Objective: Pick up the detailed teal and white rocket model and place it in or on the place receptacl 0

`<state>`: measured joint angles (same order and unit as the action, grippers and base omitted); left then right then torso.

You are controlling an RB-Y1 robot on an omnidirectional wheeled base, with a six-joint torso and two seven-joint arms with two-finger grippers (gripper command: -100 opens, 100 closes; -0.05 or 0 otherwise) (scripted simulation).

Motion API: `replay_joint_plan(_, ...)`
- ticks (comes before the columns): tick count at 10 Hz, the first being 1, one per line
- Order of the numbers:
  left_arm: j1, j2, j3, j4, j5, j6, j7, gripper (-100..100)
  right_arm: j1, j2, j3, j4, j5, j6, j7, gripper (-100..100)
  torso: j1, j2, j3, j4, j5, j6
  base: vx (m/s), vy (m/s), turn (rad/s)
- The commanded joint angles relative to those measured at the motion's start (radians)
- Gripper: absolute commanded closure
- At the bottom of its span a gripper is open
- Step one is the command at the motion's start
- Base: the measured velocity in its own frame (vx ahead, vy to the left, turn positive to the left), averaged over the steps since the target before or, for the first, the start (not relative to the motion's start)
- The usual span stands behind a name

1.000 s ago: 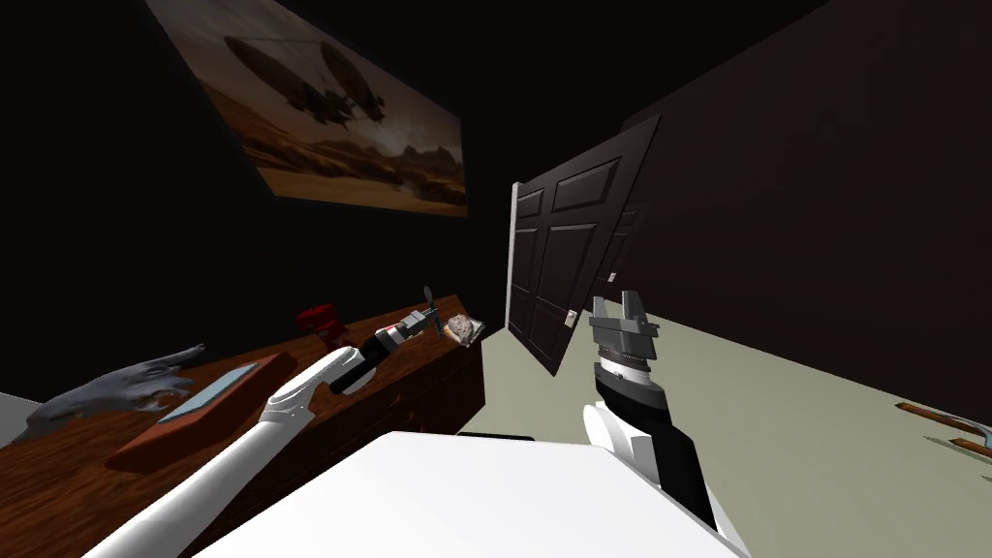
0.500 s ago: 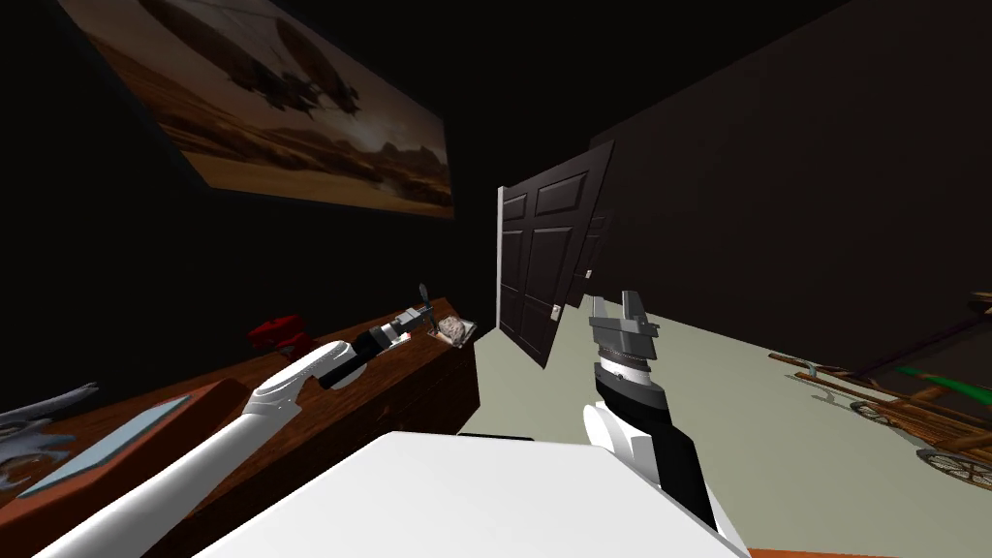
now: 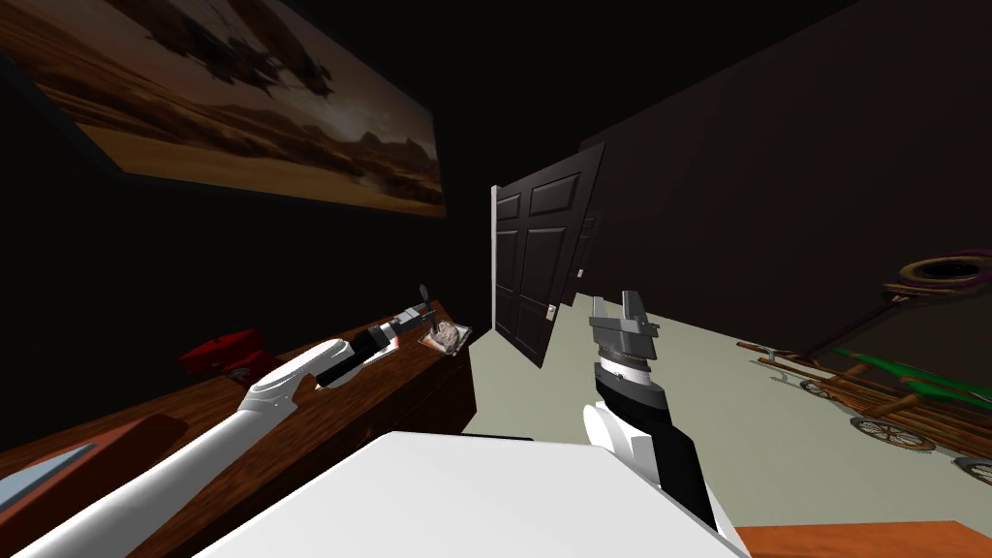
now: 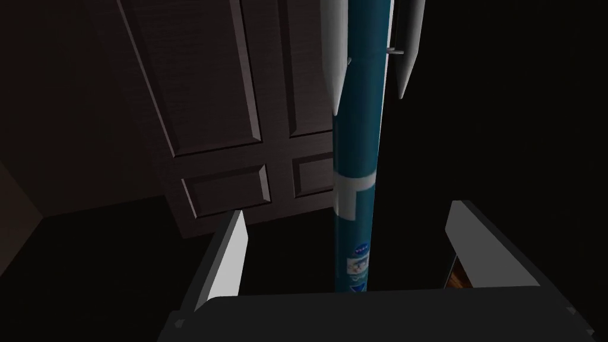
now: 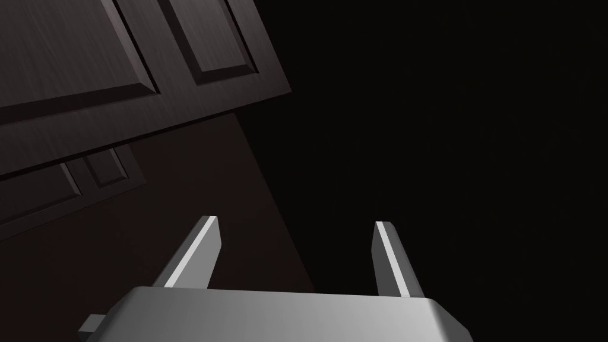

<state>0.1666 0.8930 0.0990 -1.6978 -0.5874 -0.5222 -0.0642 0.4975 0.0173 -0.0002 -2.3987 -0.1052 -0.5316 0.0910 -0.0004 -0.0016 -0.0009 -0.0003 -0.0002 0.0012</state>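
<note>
The teal and white rocket model [image 4: 355, 148] runs lengthwise between the fingers of my left gripper [image 4: 347, 209]. They stand wide open, with a gap on each side of it. In the head view the left gripper [image 3: 423, 310] is over the far end of the brown wooden table [image 3: 387, 387], and the rocket [image 3: 423, 294] sticks up from it. Just beyond it lies a small flat tray [image 3: 463, 331] holding a crumpled grey lump. My right gripper [image 3: 617, 302] is raised over the floor, its fingers [image 5: 202, 243] open around nothing.
A dark panelled door [image 3: 538, 262] stands ajar beyond the table's end. On the table are a red object [image 3: 228, 351] and a brown tray with a grey slab [image 3: 58, 460]. A wooden cart with wheels [image 3: 872, 387] stands by the right wall.
My head view has swung to the right, so the table's things slid left and the cart came into view. My left hand with the rocket now stands closer to the small tray.
</note>
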Motion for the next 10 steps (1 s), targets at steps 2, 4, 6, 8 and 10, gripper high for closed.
replay_joint_plan(2,0.0,0.0,0.0,0.0,0.0,0.0,0.0,-100,0.0,0.0,0.0,0.0,0.0,0.0,0.0,0,0.0,0.001,0.0,0.0,0.0,0.0,0.0,0.0,0.0)
replay_joint_plan(4,0.0,0.0,0.0,0.0,0.0,0.0,0.0,0,0.0,0.0,0.0,0.0,0.0,0.0,0.0,0,0.0,0.001,0.001,0.0,0.0,0.0,0.0,0.0,0.0)
replay_joint_plan(6,-0.082,-0.002,-0.052,0.077,0.03,0.006,-0.021,-100,0.0,0.0,0.0,0.0,0.0,0.0,0.0,0,0.002,0.007,0.004,0.001,0.0,0.001,-0.126,0.054,-0.154)
replay_joint_plan(8,-0.134,-0.004,-0.101,0.13,0.06,0.012,-0.042,-100,0.0,0.0,0.0,0.0,0.0,0.0,0.0,0,0.003,0.006,0.004,0.002,0.001,0.0,-0.102,0.049,-0.073)
replay_joint_plan(10,-0.191,-0.004,-0.103,0.19,0.06,0.012,-0.042,-100,0.0,0.0,0.0,0.0,0.0,0.0,0.0,0,0.004,0.009,0.005,0.002,0.001,0.0,-0.093,0.036,-0.059)
